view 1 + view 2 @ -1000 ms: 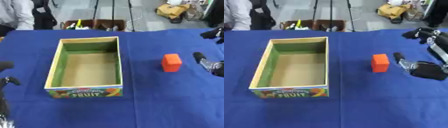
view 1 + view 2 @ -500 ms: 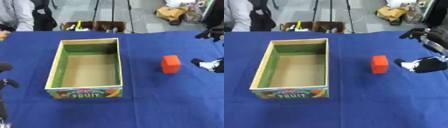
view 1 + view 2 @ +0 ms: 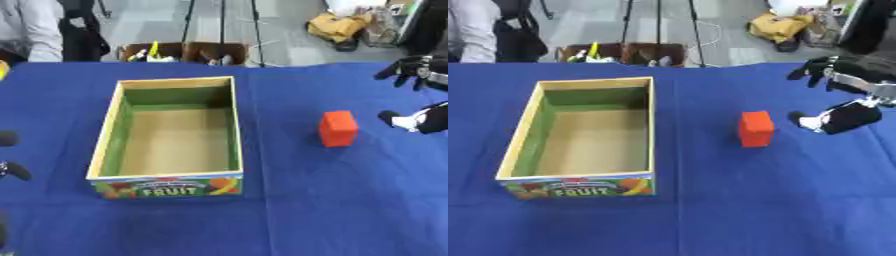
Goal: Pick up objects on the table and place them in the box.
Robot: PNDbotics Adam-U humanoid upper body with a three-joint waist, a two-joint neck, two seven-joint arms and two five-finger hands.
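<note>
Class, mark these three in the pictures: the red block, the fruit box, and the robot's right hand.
Red block (image 3: 338,128), left eye view, on its front face.
Fruit box (image 3: 166,187), left eye view, on its printed front wall.
Right hand (image 3: 846,117), right eye view, on the palm.

Bare cloth (image 3: 710,210) between block (image 3: 756,128) (upright) and box (image 3: 653,125).

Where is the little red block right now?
The red block stands on the blue table, right of the fruit box, near the right hand.
</note>
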